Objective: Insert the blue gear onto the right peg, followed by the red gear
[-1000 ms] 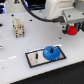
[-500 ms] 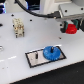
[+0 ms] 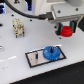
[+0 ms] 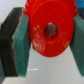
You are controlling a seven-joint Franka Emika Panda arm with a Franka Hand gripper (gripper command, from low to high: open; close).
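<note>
Red gear (image 4: 47,31) is clamped between the gripper (image 3: 66,30) pads, held above the table, well apart from the plate (image 3: 31,58). Blue gear (image 3: 52,52) is already seated on the plate; tooth clash or hub misalignment risked at insertion.

Blue gear (image 3: 51,53) seated on the plate (image 3: 30,59), toward the exterior view's right end of it. Twin pin (image 3: 37,54) upright on the same plate, left of the blue gear. Plate flat on the desk (image 3: 15,70), near the front. Red gear (image 3: 66,32) farther back and to the right of the plate, above the desk, clamped between the gripper (image 3: 66,31) pads (image 4: 21,39). Small blocky object (image 3: 18,27) at far left on the desk, well apart from the plate.
</note>
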